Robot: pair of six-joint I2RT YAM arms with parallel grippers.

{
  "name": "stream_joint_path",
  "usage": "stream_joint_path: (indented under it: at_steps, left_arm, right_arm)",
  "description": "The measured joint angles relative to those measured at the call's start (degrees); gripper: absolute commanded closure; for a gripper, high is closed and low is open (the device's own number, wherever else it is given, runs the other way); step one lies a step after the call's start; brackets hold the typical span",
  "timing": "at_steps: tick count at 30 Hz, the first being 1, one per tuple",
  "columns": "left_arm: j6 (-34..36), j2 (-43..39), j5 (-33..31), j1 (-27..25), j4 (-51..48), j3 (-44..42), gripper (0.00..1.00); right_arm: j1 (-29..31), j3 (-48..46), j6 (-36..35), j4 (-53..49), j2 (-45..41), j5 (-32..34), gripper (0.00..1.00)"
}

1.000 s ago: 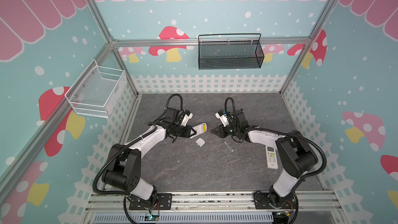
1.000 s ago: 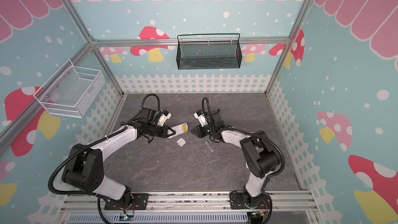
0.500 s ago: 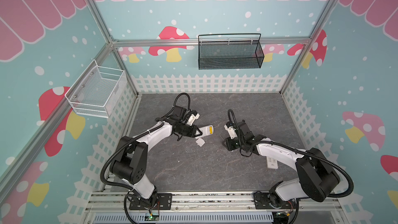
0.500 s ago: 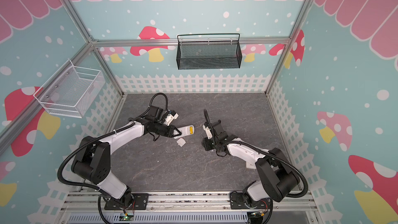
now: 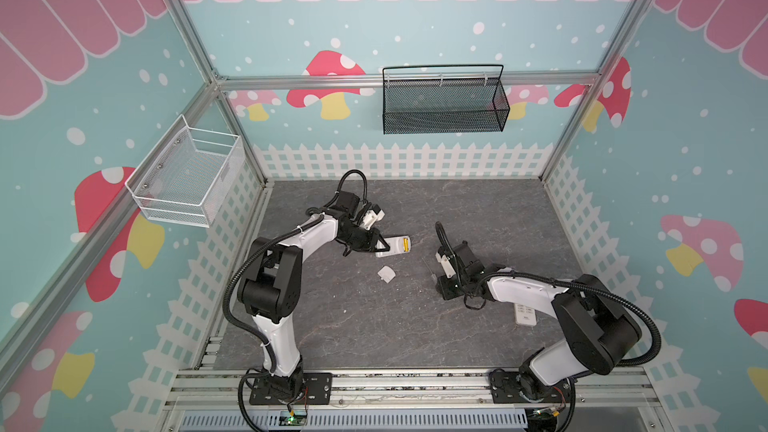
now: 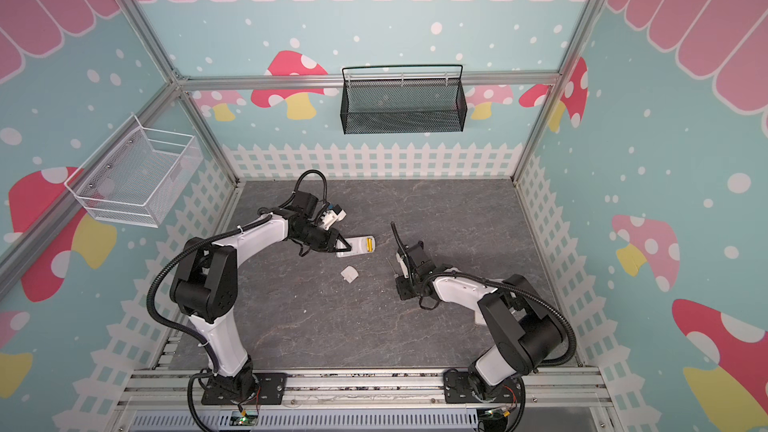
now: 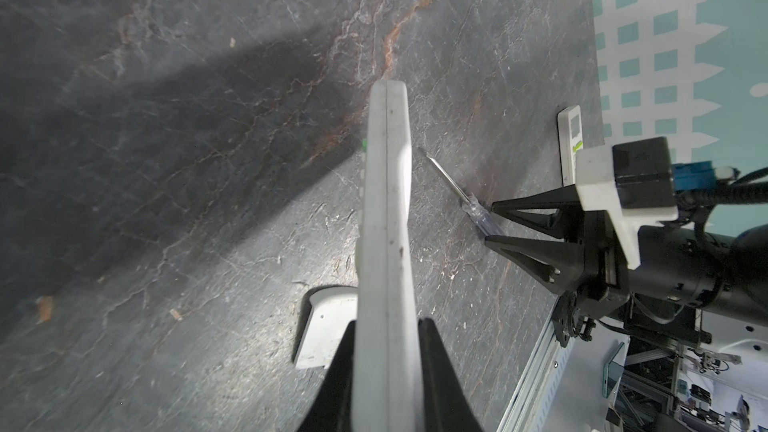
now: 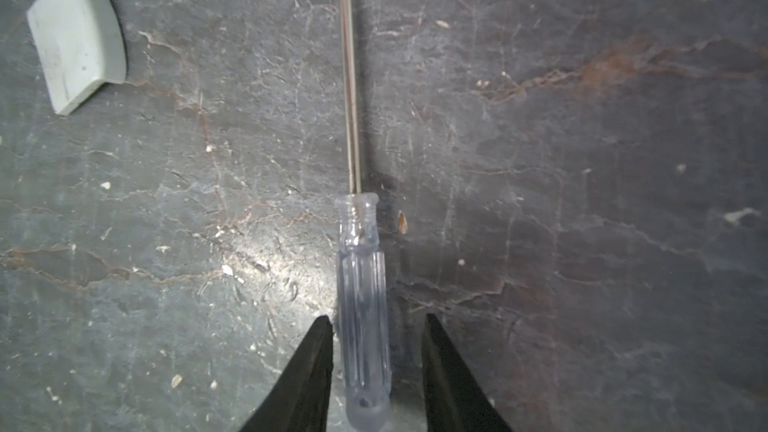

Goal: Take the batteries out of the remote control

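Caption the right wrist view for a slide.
Open right end effector straddles the clear-handled screwdriver on the table; white cover lies nearby.

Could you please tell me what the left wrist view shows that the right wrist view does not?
Only the left wrist: the remote clamped on edge in the left gripper, a second remote and the right gripper from outside. Only the right wrist: gaps between its open jaws and the handle. Both: the screwdriver and loose battery cover on the table.

Nothing legible anywhere. Any print on the yellow batteries [image 5: 404,244] or on the screen and buttons of the spare remote [image 7: 568,135], near the desk's [image 5: 478,209] right edge, is too small to make out.
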Motion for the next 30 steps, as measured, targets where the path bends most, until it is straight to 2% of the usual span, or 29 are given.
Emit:
stream_joint_path:
  at_steps: [7, 15, 19, 30]
  left_arm:
    - [1.95, 3.43, 0.87, 0.26, -3.54, 2.75, 0.87]
    - [3.76, 8.26, 0.63, 1.01, -7.08, 8.98, 0.75]
    - [4.17, 11.61, -3.04, 1.57, -8.81, 11.96, 0.64]
    - [4.46, 12.61, -15.39, 1.70, -11.37, 14.51, 0.46]
  right_arm:
    - [0.00, 0.00, -0.26, 0.13, 0.20, 1.81, 0.82]
    - [-0.02, 0.00, -0.68, 0.33, 0.13, 3.06, 0.86]
    - [-0.20, 0.11, -1.31, -0.26, -0.15, 3.15, 0.87]
    - [-1.60, 0.17, -2.01, -0.15, -2.10, 2.73, 0.88]
